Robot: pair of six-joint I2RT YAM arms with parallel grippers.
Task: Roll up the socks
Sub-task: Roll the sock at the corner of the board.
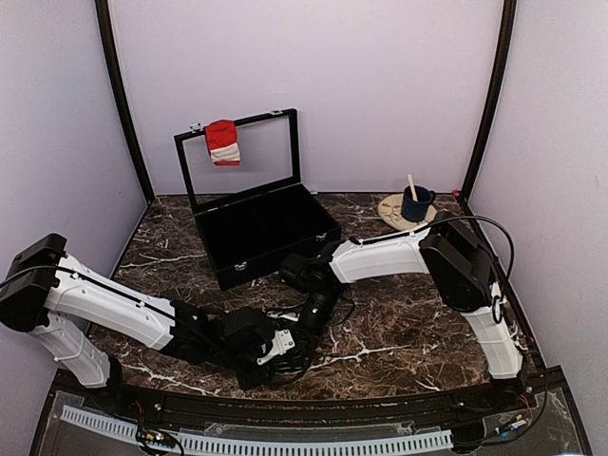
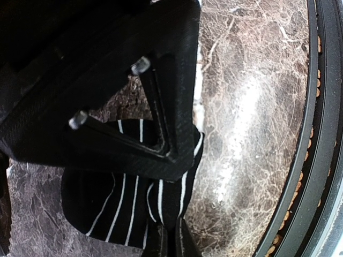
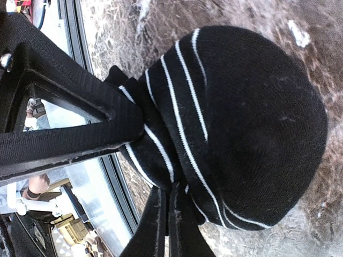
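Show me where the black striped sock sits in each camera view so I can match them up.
Top external: cannot be made out; hidden where the left gripper and right gripper meet, low centre.
Left wrist: black striped sock lower centre-left.
Right wrist: same sock fills centre to right, a rounded bundle.
Shared landmark: the marble tabletop.

No text, label or number is readable anywhere.

The striped sock (image 3: 241,123) is black with thin white stripes. The red sock (image 1: 223,142) carries a white band. The case (image 1: 275,258) is black. The table (image 1: 399,323) shows dark brown marble with white veining. The mug (image 1: 416,203) is dark blue.
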